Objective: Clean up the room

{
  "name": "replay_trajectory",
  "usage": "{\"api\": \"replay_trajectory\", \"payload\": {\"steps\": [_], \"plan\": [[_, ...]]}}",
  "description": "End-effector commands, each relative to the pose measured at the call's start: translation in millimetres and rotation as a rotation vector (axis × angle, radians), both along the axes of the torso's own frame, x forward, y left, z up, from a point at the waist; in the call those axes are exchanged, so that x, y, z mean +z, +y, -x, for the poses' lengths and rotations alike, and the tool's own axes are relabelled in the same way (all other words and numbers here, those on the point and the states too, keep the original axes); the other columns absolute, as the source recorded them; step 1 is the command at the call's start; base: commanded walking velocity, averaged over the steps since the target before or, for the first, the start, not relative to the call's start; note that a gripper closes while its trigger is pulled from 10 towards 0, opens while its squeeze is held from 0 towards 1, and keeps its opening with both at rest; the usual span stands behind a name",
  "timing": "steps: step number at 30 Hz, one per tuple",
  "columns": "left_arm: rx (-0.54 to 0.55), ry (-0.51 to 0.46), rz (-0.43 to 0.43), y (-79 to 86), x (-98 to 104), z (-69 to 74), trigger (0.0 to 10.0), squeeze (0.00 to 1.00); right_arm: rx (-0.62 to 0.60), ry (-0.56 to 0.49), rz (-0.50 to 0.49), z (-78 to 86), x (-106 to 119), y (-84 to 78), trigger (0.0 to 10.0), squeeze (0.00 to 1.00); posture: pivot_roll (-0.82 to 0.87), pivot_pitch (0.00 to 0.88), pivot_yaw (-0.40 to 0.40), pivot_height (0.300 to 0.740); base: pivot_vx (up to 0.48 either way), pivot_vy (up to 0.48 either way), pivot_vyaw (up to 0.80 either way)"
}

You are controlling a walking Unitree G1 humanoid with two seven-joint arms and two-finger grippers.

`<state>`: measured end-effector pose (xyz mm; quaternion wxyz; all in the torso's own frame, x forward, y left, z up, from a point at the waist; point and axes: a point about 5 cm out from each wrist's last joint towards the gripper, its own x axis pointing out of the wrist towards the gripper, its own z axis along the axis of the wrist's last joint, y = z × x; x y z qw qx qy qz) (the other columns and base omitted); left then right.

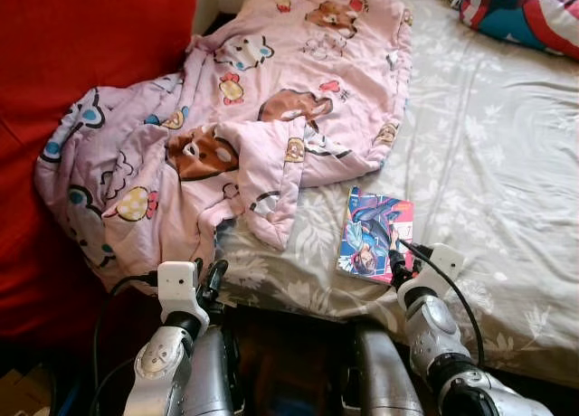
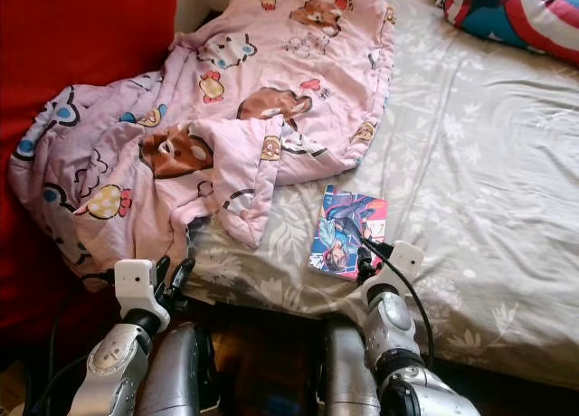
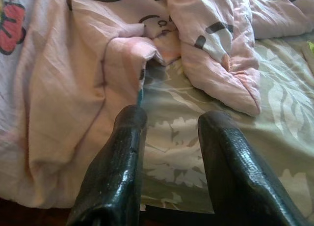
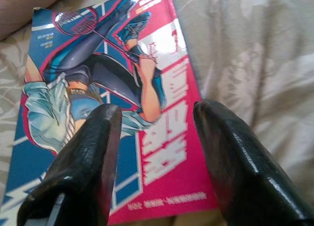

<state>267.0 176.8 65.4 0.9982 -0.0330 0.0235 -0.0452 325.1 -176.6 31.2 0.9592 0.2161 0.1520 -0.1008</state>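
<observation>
right gripper (image 1: 399, 264): fingers spread, poised at near edge of comic book (image 1: 374, 233) | left gripper (image 1: 213, 280): fingers parted, empty, by pink blanket (image 1: 226, 118) | comic book flat on bed (image 1: 507, 208), long axis running away, nearer right arm

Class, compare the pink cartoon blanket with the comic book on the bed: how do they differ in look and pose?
The pink blanket is soft, crumpled and folded over itself; the comic book is stiff and lies flat. The blanket sprawls across the bed's left side and hangs off its near edge; the book sits wholly on the grey floral sheet, under the open right gripper. Both carry colourful cartoon art.
</observation>
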Motion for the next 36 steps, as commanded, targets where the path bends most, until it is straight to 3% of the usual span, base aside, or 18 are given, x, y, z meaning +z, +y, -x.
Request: {"api": "replay_trajectory", "payload": {"steps": [1, 13, 25, 36], "plan": [[-0.008, 0.036, -0.025, 0.6, -6, 6.5, 10.0, 0.00, -0.015, 0.040, -0.024, 5.5, -8, -1.2, 10.0, 0.00, 0.04, 0.260, 0.008, 0.561, 0.000, 0.000, 0.00], [0.006, 0.061, -0.041, 8.3, -6, 19.4, 10.0, 0.00, -0.063, 0.065, -0.048, 7.7, -11, -5.4, 10.0, 0.00, 0.07, 0.299, 0.022, 0.561, 0.000, 0.000, 0.00], [0.004, 0.070, -0.046, 9.3, -3, 22.9, 10.0, 0.00, -0.100, 0.118, -0.085, 18.0, -22, -13.0, 10.0, 0.00, 0.07, 0.306, 0.029, 0.561, 0.000, 0.000, 0.00], [0.004, 0.078, -0.057, 11.9, 0, 26.0, 10.0, 0.00, 0.043, 0.183, -0.301, 32.8, -43, 16.6, 10.0, 0.00, 0.09, 0.309, 0.035, 0.561, 0.000, 0.000, 0.00]]}}
